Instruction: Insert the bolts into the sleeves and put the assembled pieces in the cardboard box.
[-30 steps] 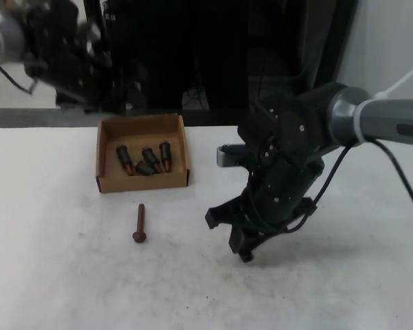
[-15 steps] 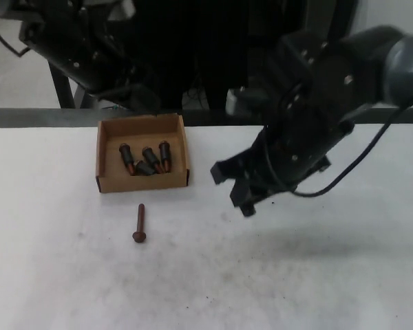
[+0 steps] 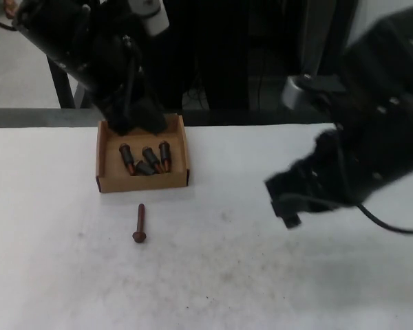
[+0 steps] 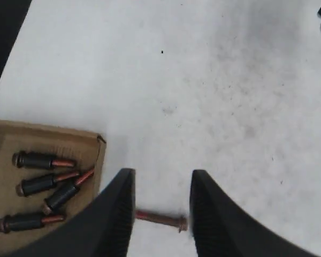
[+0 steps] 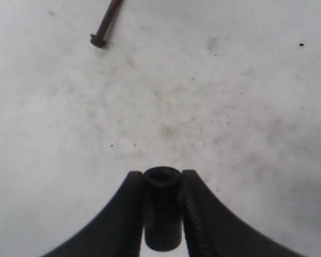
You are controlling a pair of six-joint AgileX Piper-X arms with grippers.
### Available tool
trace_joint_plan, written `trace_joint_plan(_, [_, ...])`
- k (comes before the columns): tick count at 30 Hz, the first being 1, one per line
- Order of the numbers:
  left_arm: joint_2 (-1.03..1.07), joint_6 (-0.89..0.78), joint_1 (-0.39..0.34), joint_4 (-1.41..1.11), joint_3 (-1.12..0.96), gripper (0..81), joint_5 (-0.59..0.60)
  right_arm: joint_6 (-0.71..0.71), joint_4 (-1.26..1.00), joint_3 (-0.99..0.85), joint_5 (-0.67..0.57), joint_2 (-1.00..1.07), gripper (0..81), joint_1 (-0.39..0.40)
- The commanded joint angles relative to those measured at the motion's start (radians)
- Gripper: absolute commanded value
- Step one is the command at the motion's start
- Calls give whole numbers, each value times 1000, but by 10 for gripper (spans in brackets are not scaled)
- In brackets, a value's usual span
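In the high view the likeliest failure is a missed pick. The loose bolt (image 3: 139, 223) lies flat on the bench (image 3: 193, 289), so a claw closing off-centre could roll or skid it rather than lift it. It sits well apart from the right gripper (image 3: 286, 213), off to that claw's left. It is nearer the cardboard box (image 3: 143, 181), which holds four assembled pieces (image 3: 146, 159) and has the left arm (image 3: 113, 75) hanging over its far edge. In the left wrist view the left gripper (image 4: 161, 176) is spread wide and empty. The bolt lies crosswise beyond it, framed between the fingers (image 4: 120, 214), and the box is just to one side. A descent drifting that way could catch the box wall. In the right wrist view the right gripper is pinched on a black sleeve (image 5: 162, 211), its bore facing outward past the fingertips, with the bolt far ahead and off to one side. If the sleeve tilts in that grip, the bolt would probably jam at the mouth of the bore.
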Motion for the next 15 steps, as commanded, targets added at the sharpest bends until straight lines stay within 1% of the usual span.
trace_joint_plan(1, [-7,364,-19,48,10,328,1,23,-98,128,-22,-176,3,0])
trace_joint_plan(4, [-7,571,-36,37,40,328,-1,23,-157,209,-22,-291,3,0])
trace_joint_plan(7, [-7,761,-55,-18,98,328,-28,40,-217,269,-35,-379,3,0])
trace_joint_plan(10, [-7,875,-77,-139,182,328,-140,62,-278,309,-51,-441,3,2])
trace_joint_plan(15, [-2,1090,-97,-302,295,328,-274,68,-299,345,-68,-477,3,17])
